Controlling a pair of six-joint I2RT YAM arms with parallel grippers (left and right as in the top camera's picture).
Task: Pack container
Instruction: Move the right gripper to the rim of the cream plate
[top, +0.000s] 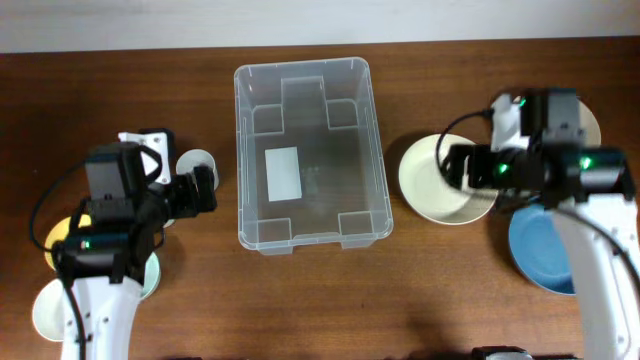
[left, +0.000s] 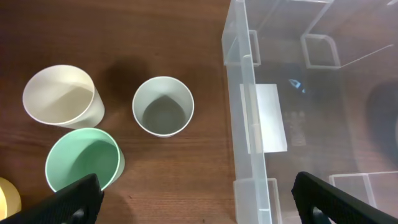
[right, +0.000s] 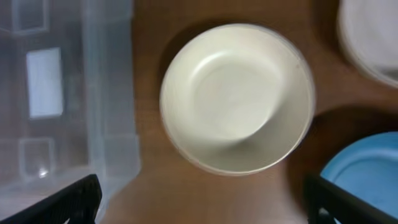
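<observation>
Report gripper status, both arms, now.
Left gripper: open, holding nothing.
Right gripper: open, holding nothing, above the cream round bowl.

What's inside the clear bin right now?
No packed items. Inside the container, only its white label and moulded recesses show, with the table seen through the floor. From overhead, nothing covers the interior.

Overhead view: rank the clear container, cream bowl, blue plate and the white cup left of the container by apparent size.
1. container
2. cream bowl and blue plate look alike; the plate is partly hidden, so unranked.
3. white cup
</observation>
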